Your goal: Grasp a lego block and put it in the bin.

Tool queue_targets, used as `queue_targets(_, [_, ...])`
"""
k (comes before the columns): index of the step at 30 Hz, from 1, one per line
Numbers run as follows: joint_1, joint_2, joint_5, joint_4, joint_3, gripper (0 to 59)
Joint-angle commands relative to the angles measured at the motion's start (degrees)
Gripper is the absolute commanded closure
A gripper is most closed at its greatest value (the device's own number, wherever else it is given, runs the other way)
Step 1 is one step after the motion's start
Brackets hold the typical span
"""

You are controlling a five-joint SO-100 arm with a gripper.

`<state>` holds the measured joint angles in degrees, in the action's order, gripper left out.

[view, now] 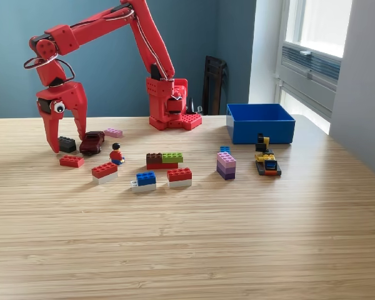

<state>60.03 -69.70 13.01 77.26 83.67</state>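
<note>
Hiding from view: the bin's (260, 123) floor lay behind its near wall, so whether anything was inside could not be told; the dark panel (214, 84) behind the base was too dim to identify.
Hard to make out: the small yellow and black build (265, 158) near the bin showed no clear shape.
Arm: red, its base (172, 105) stood at the table's (187, 237) far edge; the upper link rose toward the top of the exterior view, then the forearm reached out to that view's left and the wrist bent downward.
Fingers (66, 142): two red prongs pointed down, spread apart and released, gripping nothing; their tips were near the table.
Between the fingers: a black block (67, 144) sat just at the tips, with a dark red car (92, 142) beside the prong on the view's right.
Bin: blue, open-topped, low-walled, on the table at the exterior view's right, well apart from the fingers.
Blocks near the fingers: a red block (71, 161) in front, a pink plate (114, 132) behind the car.
Middle of table: a figure (116, 154), a red and white block (104, 172), a brown, green and red stack (163, 160), a blue and white block (144, 182), another red and white block (179, 177).
Toward the bin: a purple stack (225, 165).
</note>
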Motion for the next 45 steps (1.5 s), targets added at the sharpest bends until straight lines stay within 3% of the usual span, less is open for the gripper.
queue_targets(1, [-1.3,-1.2,-0.7,-0.5,-1.8,33.6])
queue_targets(11, [-1.8,-1.2,-1.8,-4.8,2.1,37.0])
queue_targets(13, [-1.8,-1.2,-2.0,-5.6,2.9,42.1])
queue_targets(16, [-1.8,-1.2,-2.5,-5.9,3.2,56.6])
queue_targets(17, [-1.8,-1.2,-2.6,-5.9,3.2,58.5])
queue_targets(27, [-1.8,-1.3,-4.3,-4.7,1.6,58.5])
queue_targets(33, [-2.0,-1.9,-4.6,2.7,-4.1,58.5])
queue_targets(45, [-3.9,-2.3,-4.8,11.8,-10.7,58.5])
